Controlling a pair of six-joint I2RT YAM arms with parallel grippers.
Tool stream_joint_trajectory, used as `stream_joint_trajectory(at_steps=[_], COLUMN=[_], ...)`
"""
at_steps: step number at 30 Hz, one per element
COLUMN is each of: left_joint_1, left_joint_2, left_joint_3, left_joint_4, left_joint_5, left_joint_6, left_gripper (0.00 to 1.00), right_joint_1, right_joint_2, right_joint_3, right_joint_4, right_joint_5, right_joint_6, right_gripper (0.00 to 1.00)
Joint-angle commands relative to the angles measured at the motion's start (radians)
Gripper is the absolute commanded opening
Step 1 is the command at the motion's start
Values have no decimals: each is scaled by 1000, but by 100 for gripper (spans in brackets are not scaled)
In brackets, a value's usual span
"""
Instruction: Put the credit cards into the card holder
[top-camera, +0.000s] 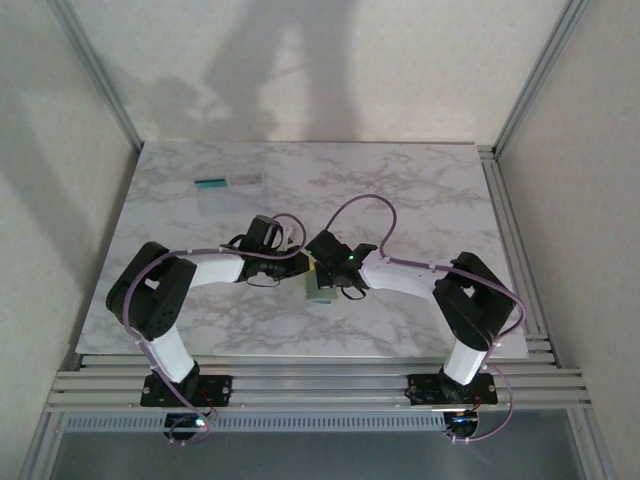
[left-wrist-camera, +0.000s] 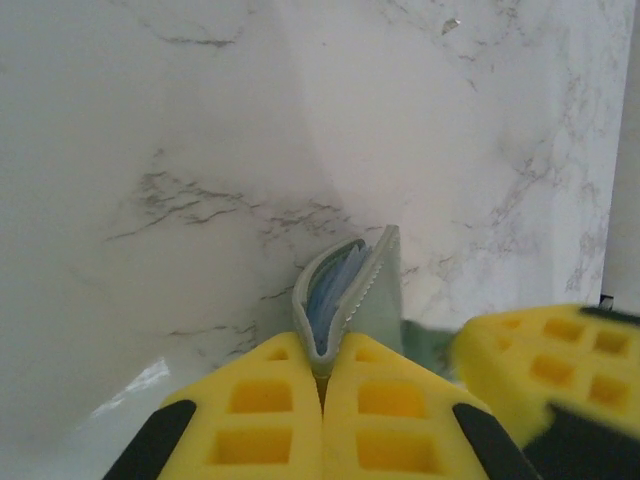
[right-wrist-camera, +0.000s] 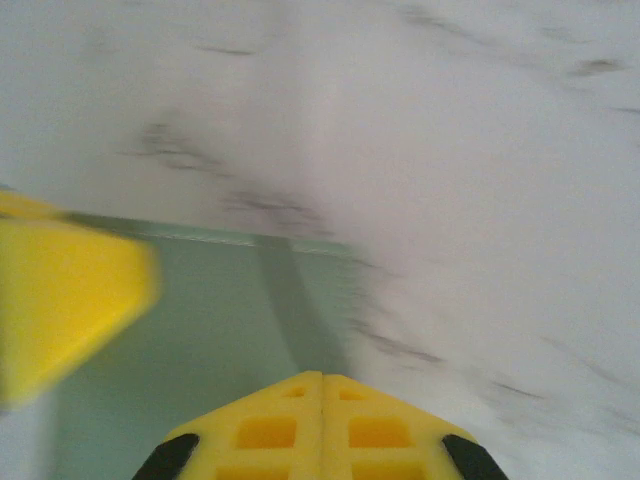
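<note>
The sage-green card holder stands at the middle of the marble table, between both arms. My left gripper is shut on the card holder, pinching its back left edge. The holder gapes a little and shows bluish card edges tucked inside. My right gripper is shut with its pads together and nothing between them, low over the holder's flat green face. A teal card lies at the back left of the table. In the top view my left gripper and right gripper almost touch.
Beside the teal card lies a pale clear piece, with another faint one just in front. The right gripper's yellow finger crowds the left wrist view. The left gripper's finger sits blurred at the right wrist view's left.
</note>
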Motion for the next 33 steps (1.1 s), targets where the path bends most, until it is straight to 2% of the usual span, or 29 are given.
stream_joint_trajectory(at_steps=[1, 6, 10, 11, 12, 13, 16, 19, 22, 30, 33], left_joint_1=[18, 21, 20, 21, 21, 21, 21, 21, 23, 39, 41], left_joint_2=[-19, -7, 5, 5, -2, -14, -43, -55, -61, -80, -91], left_joint_3=[-37, -36, -30, -23, -19, -17, -12, -8, -12, -22, -8], left_joint_4=[-57, -63, -42, -56, -66, -68, -58, -67, -82, -75, -109], left_joint_5=[-49, -52, -2, -9, -20, -24, 17, 60, 50, 85, 68], left_joint_6=[11, 24, 18, 26, 35, 38, 34, 51, 59, 52, 83], left_gripper=[0, 0, 1, 17, 39, 52, 63, 65, 67, 69, 71], right_joint_1=[-27, -64, -68, -69, -70, -71, -70, -70, -66, -63, -63], right_joint_2=[-45, -127, -213, -236, -262, -287, -337, -355, -350, -348, -342], right_joint_3=[-73, -182, -224, -234, -239, -236, -201, -192, -191, -194, -214], right_joint_4=[-162, -31, 52, 87, 121, 137, 140, 194, 257, 365, 424], right_joint_5=[151, 27, -56, -87, -121, -148, -216, -314, -411, -516, -555], right_joint_6=[64, 33, 8, 5, -1, -7, -27, -32, -18, 14, 28], right_gripper=[0, 0, 0, 0, 0, 0, 0, 0, 0, 0, 0])
